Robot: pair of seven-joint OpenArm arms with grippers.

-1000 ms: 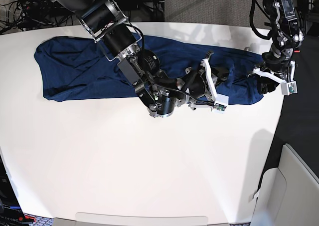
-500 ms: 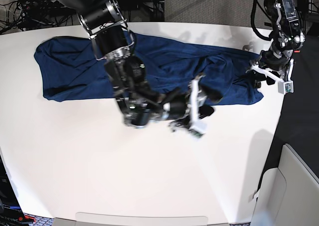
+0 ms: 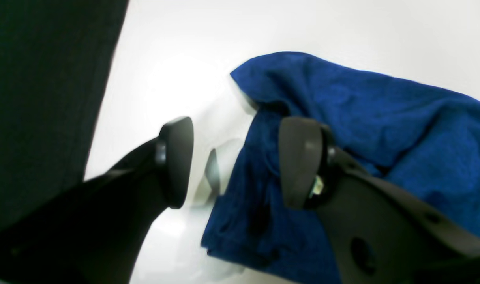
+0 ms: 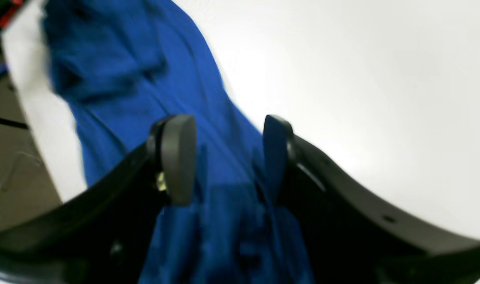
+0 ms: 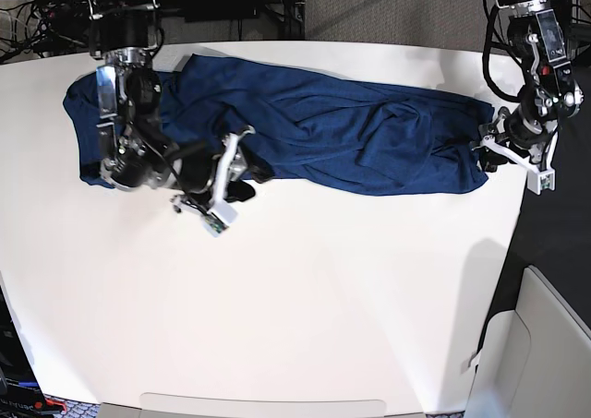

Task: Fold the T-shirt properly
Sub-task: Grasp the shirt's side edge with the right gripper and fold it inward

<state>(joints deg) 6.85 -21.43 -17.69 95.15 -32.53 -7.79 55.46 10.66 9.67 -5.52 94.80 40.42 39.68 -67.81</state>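
Base view shows the T-shirt (image 5: 314,132) as a rumpled band along the table's (image 5: 323,298) far edge, with the left gripper (image 5: 513,158) and right gripper (image 5: 227,180) spread wide holding nothing, so regrasping could pinch 2 layers.

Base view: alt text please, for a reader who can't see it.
A dark blue T-shirt lies rumpled in a long band across the far side of a white table. The right gripper, open, sits at the shirt's near edge on the picture's left; the left gripper, open, is at its right-hand end.
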